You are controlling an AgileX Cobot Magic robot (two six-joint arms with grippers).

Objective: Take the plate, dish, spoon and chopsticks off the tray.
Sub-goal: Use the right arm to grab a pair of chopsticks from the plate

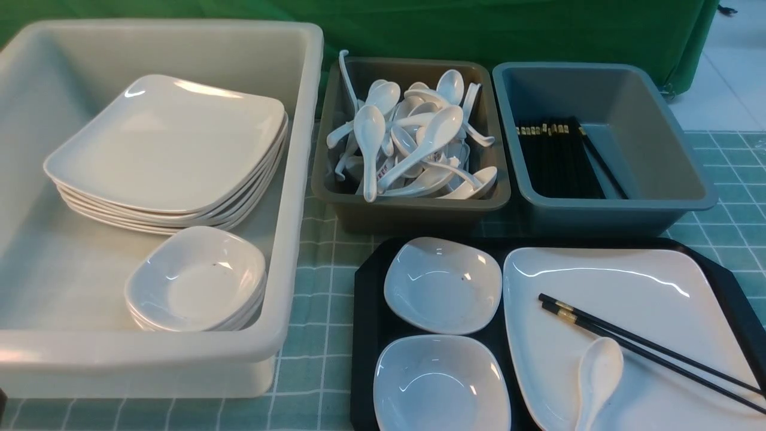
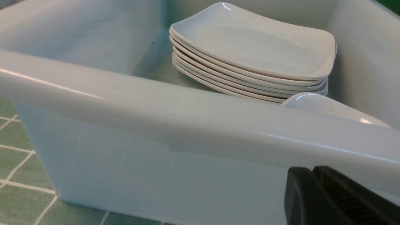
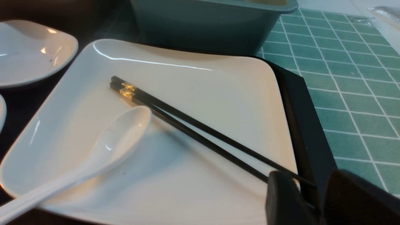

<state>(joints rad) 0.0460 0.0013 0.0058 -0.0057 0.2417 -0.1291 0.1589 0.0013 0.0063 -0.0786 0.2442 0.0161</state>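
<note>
We look across a counter point(image 1: 733, 230) covered by a teal-green woven cloth point(image 1: 311, 335), checked with thin white lines into even squares. Behind the counter we see a bright green fabric backdrop point(image 1: 508, 30) hanging in soft folds across nearly the whole width. Past the backdrop's right edge we see a pale, off-white tiled floor point(image 1: 733, 90) with faint joints. The light is cool and even, and the shadows on the cloth are soft-edged.

Open room above tray point(image 1: 367, 359), bins point(image 1: 413, 216) just behind
</note>
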